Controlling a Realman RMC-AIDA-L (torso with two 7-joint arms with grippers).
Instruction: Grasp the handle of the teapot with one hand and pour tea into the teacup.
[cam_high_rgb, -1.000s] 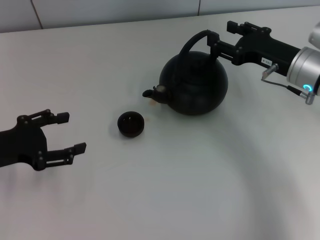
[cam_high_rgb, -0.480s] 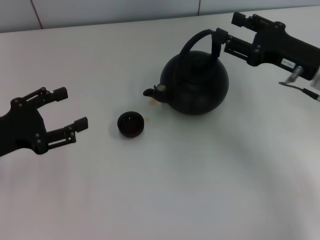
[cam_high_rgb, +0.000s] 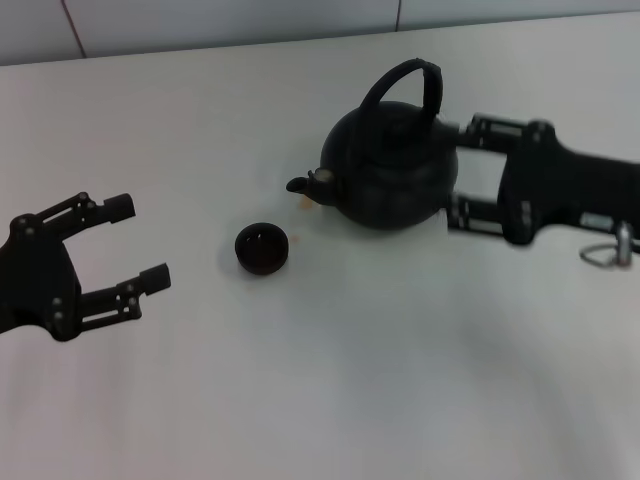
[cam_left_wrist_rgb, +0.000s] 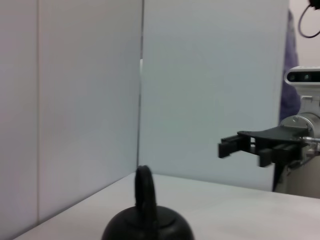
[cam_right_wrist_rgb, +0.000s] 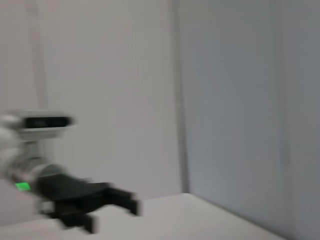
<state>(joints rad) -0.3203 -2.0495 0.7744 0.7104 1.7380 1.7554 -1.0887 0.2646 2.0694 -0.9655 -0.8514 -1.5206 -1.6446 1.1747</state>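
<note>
Hand beside teapot (fingers apart)

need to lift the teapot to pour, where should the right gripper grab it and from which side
Probably the top of the arched handle, approached from the right gripper's own side. The hoop stands upright and clear above the teapot, whose round body is too wide to pinch; the spout points toward the teacup.
</note>
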